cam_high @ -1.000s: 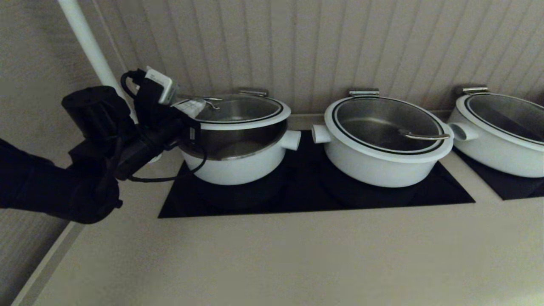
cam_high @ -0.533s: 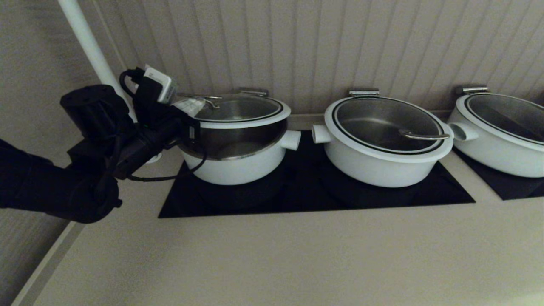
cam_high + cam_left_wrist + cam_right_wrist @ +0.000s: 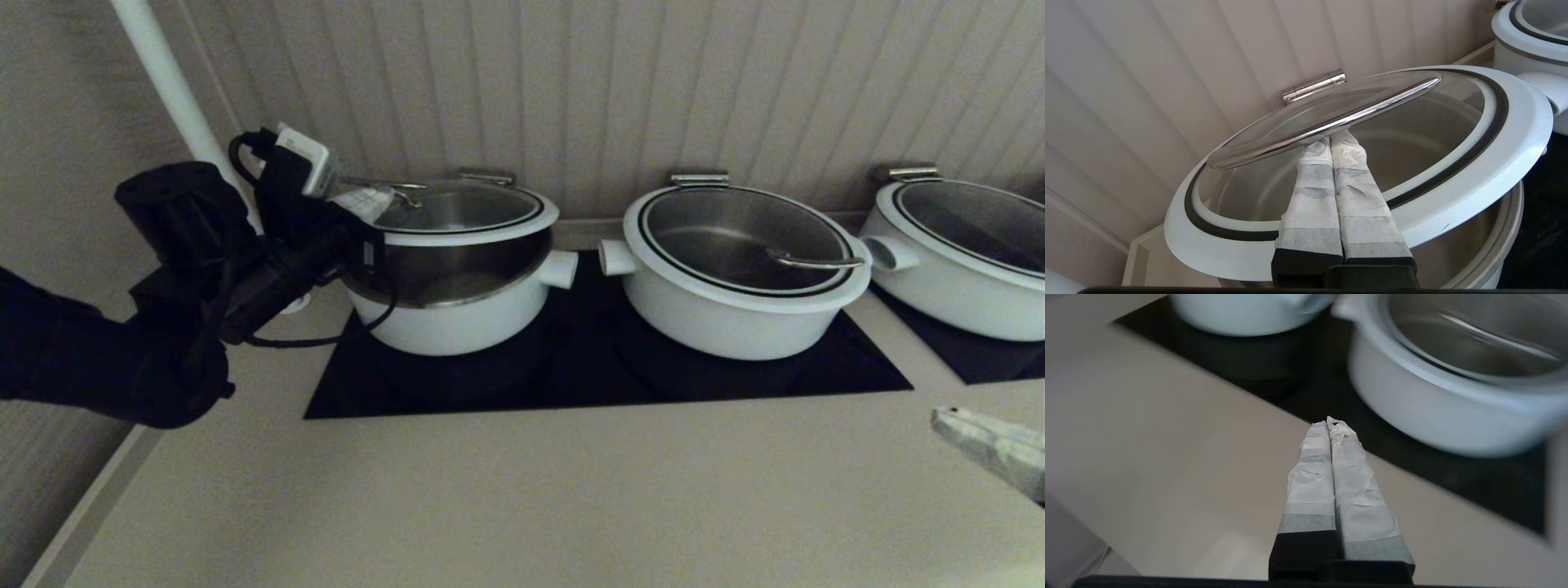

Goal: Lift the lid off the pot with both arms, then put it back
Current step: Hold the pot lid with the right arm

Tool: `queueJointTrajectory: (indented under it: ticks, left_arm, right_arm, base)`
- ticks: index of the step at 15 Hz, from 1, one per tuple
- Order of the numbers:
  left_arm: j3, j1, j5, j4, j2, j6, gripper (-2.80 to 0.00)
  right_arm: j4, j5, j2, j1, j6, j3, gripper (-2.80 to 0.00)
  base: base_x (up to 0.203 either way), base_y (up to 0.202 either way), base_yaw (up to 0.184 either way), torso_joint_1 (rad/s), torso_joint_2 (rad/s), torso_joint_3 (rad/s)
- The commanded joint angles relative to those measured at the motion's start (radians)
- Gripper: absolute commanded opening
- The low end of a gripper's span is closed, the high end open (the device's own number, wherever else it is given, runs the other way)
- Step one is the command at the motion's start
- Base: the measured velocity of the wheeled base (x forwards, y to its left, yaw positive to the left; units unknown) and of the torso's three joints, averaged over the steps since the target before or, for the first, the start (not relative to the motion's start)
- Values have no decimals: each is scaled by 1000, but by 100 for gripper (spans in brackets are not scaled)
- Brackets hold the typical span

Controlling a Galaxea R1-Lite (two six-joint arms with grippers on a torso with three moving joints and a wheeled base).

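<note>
The lid (image 3: 457, 211), glass with a white rim, tilts up off the pot (image 3: 453, 306), hinged at the rear. The left gripper (image 3: 1336, 141), fingers pressed together, sits under its handle (image 3: 1327, 122). The right gripper (image 3: 1327, 421), also closed, hangs over the counter (image 3: 522, 490) right of the pot, mostly cut off.

Head camera is looking forward and down from above the table (image 3: 522, 498) toward the back wall. Left wrist camera is sitting close behind its fingers, facing the lid (image 3: 1515, 134). Right wrist camera is facing the middle pot (image 3: 1437, 412), also visible in the head view.
</note>
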Motion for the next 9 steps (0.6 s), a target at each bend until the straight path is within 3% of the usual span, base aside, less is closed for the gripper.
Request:
queueJointTrajectory:
  ticks: [1,3,6,9]
  left_arm:
    - [0,0,-1,-7,1,2,-280]
    - [0,0,0,-8,3,2,-280]
    - [0,0,0,-9,6,-3,-280]
    - [-1,-1,0,-10,11,-3,-280]
  right_arm:
    - [-62,59,188,10,-37,-17,-280]
    - [-133,113,293,69,-88,-45,-280]
    - [-159,130,412,180,-114,-111,-280]
    - [-164,134,506,201,-113,-181,-280]
  base:
    - [0,0,0,0,0,0]
    - [0,0,0,0,0,0]
    - [0,0,0,0,0,0]
    - [0,0,0,0,0,0]
